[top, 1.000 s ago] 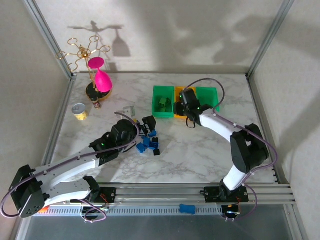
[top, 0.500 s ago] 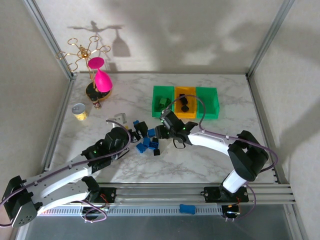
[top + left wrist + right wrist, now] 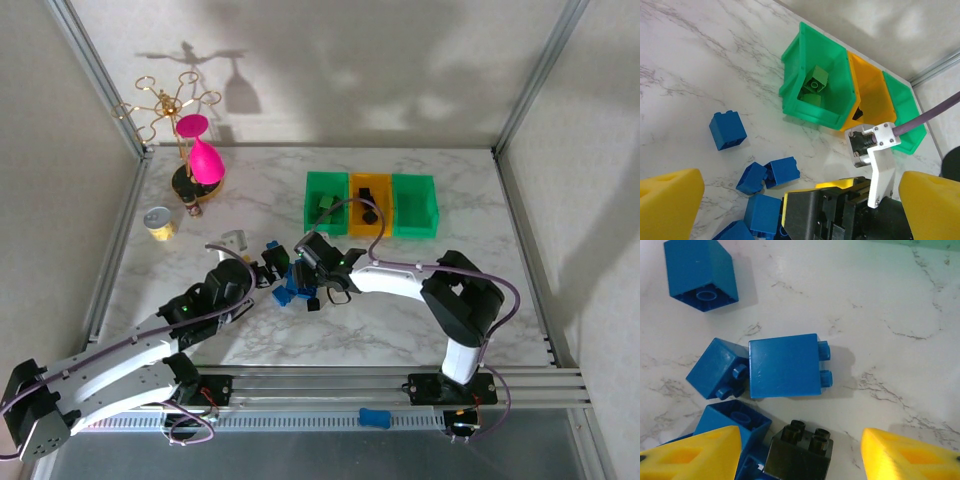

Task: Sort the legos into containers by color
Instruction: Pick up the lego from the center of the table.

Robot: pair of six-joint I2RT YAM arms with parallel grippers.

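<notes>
The right gripper (image 3: 801, 442), jaws parted and empty, brackets 1 black lego (image 3: 799, 454) on the marble table (image 3: 890, 340), the brick centred between its yellow fingers (image 3: 695, 457), studs toward a blue lego (image 3: 785, 365) just beyond.

No legible text, labels or numbers anywhere

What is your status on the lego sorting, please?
Left gripper open, empty. Right gripper open, straddling a black lego, not gripped. Blue legos packed close beside it.
</notes>
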